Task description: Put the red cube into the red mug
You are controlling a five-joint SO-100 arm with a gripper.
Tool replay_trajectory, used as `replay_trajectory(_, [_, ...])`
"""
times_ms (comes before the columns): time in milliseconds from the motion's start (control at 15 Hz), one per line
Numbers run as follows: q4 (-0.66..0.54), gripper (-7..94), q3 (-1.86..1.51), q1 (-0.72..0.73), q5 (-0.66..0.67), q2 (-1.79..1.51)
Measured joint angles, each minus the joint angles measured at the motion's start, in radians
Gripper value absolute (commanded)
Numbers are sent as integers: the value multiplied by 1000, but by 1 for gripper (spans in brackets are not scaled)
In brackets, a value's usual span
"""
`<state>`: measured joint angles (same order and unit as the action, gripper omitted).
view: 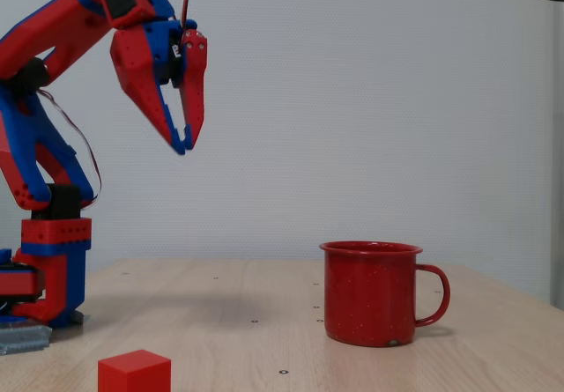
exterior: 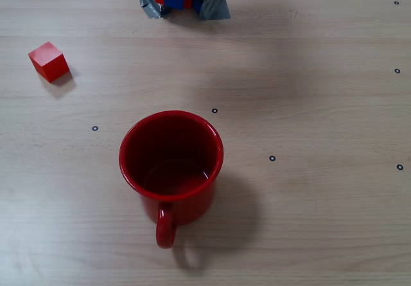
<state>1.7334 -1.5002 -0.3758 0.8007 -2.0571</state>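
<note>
Overhead, the gripper (view: 183, 141) hangs high with fingertips pressed together, holding nothing; the red cube (view: 134, 373) rests far below it, the red mug (view: 370, 293) well aside.

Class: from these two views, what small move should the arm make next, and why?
Probably swing the gripper toward the red cube and lower it: the fingertips are nearly together, high above the table, holding nothing, and the red mug stands empty.
</note>
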Motion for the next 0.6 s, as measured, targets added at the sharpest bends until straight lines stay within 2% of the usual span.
replay_trajectory(267, [61, 0, 41, -135, 275, 87])
replay_trajectory(400, [63, 0, 43, -222, 353, 150])
replay_trajectory(600, [5, 0, -21, -333, 376, 219])
